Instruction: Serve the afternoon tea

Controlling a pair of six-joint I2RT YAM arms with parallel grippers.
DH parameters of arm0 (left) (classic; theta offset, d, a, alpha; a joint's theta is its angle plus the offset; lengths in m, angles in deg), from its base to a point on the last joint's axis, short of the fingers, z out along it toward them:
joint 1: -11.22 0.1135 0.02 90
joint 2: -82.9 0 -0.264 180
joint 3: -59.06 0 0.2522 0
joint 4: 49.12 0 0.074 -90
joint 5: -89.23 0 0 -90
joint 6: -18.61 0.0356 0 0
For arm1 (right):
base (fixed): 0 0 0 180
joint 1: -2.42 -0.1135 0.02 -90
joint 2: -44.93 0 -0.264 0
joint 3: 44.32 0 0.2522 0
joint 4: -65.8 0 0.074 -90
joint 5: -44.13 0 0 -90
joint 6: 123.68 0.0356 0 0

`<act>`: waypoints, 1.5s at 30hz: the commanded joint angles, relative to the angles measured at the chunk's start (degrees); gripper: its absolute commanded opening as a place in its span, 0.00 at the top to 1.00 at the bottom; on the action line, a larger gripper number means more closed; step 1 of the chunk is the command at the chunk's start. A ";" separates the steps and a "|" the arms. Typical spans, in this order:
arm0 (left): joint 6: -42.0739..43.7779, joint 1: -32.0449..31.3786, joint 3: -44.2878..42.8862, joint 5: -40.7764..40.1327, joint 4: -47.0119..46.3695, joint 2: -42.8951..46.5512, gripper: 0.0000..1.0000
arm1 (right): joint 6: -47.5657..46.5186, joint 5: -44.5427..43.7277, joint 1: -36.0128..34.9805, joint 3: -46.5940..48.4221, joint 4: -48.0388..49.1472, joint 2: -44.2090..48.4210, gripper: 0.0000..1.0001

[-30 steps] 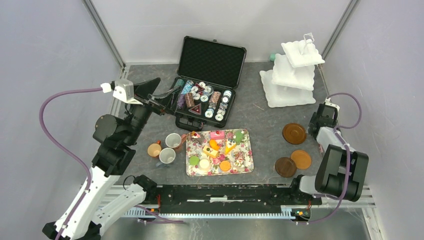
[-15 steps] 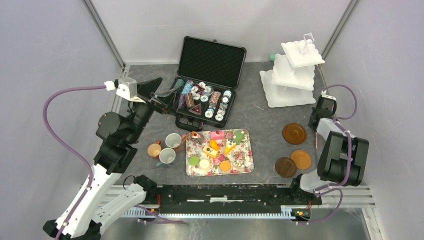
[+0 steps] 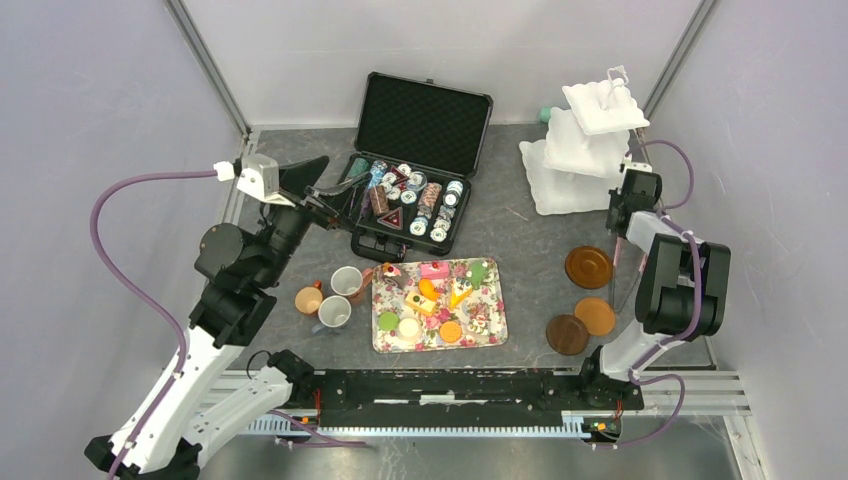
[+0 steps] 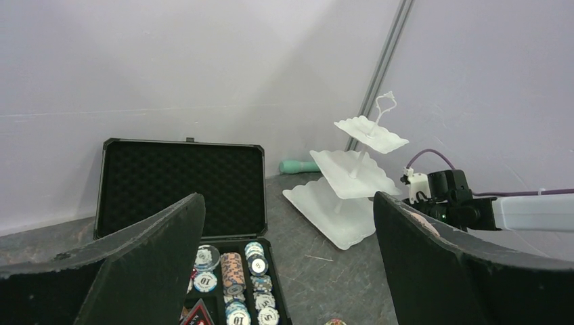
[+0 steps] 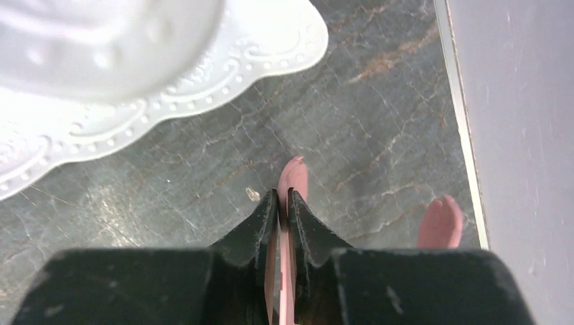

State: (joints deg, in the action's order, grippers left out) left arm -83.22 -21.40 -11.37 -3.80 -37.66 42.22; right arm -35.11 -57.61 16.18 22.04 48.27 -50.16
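A dark stone-patterned desk [image 3: 520,240] seen from above, with a robot arm on each side. At the back lies an open black case [image 3: 425,120] of poker chips [image 3: 428,200]. To its right stands a white tiered stand [image 3: 585,160], its plates bare.

Near the front centre lies a floral tray [image 3: 490,325] holding small toy cakes [image 3: 428,290] and macarons. Three small mugs [image 3: 334,313] stand just left of it, and three brown coasters [image 3: 588,267] lie to its right.

The left pincer [image 4: 285,203] hangs wide open and empty over the case's left edge. The right pincer [image 5: 283,200], beside the stand's base, is clamped on one arm of the pink tongs [image 5: 293,177].

The cakes look light, rigid and smooth, so probably slippery. Each is best squeezed gently across its flat sides. The mugs likely suit a hold on the rim or handle.
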 commanded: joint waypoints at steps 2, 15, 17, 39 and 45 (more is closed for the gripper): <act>2.26 -0.52 0.17 -1.37 -1.90 -0.36 0.00 | -0.87 3.88 -0.28 5.05 2.03 -1.05 0.77; 2.73 -2.78 0.33 -2.37 -1.92 2.14 0.00 | 5.53 -1.61 -0.47 -5.94 -11.52 19.15 0.28; 3.32 -4.00 0.33 -3.06 -1.84 2.48 0.00 | 6.76 0.26 2.91 -9.42 -11.44 22.56 0.25; 7.61 -13.61 0.94 -7.23 -1.82 3.01 0.00 | 7.80 10.75 12.78 -21.10 -5.10 23.46 0.33; 7.53 -13.61 0.94 -7.14 -1.83 2.83 0.00 | 7.25 9.38 12.78 -20.33 -4.58 20.81 0.44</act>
State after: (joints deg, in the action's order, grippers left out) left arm -77.91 -34.67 -10.54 -9.77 -37.66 45.08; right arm -27.11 -46.60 28.75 0.40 41.93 -27.48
